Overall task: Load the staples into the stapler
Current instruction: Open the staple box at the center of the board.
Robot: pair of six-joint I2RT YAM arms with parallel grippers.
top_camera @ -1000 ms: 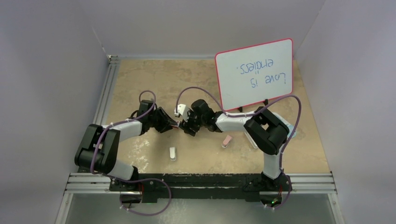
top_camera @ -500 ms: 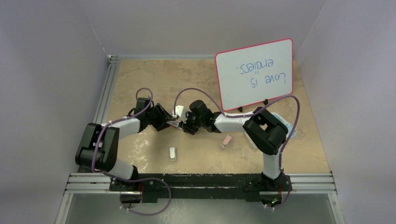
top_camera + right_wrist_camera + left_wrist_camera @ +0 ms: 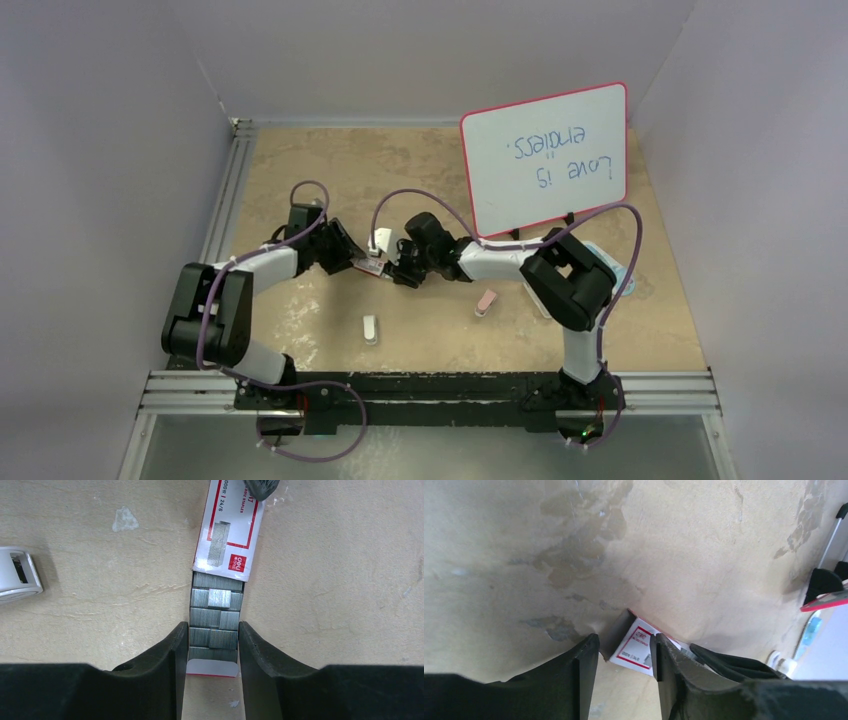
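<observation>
Left pincer (image 3: 623, 640) is part open at the box (image 3: 640, 646), right pincer (image 3: 212, 647) grips the half-out tray (image 3: 212, 668), staples (image 3: 215, 615) bared; stapler (image 3: 487, 300) lies apart from both, not yet loaded.

Left arm (image 3: 268, 265) and right arm (image 3: 500, 262) both reach inward, forearms low over the desk (image 3: 420, 170), wrists nearly meeting. Left pincer (image 3: 624, 647) points right, fingers apart at the box sleeve (image 3: 636, 645). Right pincer (image 3: 212, 632) points left, fingers pressed against both sides of the staple tray (image 3: 212, 620).

Pale grey walls (image 3: 100, 150), beige, perhaps stone-look tabletop (image 3: 330, 170)
</observation>
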